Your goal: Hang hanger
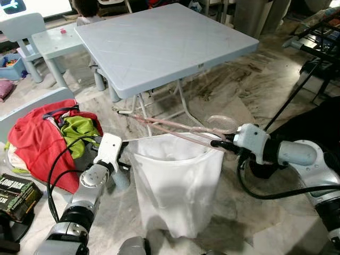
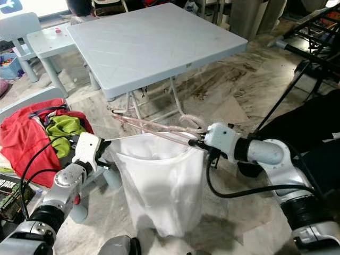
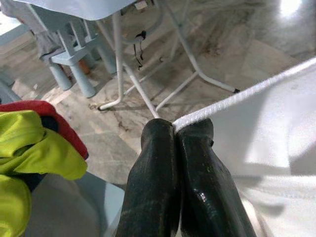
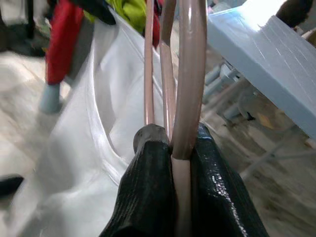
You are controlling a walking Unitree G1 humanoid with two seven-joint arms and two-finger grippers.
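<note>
Hanger: pink hanger [image 1: 175, 126] clamped between the right gripper [image 4: 173, 148] fingers, its wires running forward from the tips over the garment's open top.
Garment: white garment [image 1: 178, 183] hanging below, hem pinched by the clenched left gripper [image 3: 177, 129].
Advice: keep the hem taut and slide the hanger inside level.
Surroundings: grey table [image 1: 164, 42] beyond; clothes pile [image 1: 53, 133] beside the left gripper.

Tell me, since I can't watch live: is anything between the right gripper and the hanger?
Nothing: the right gripper is already shut on the pink hanger, above the white garment pinched by the left gripper.
</note>
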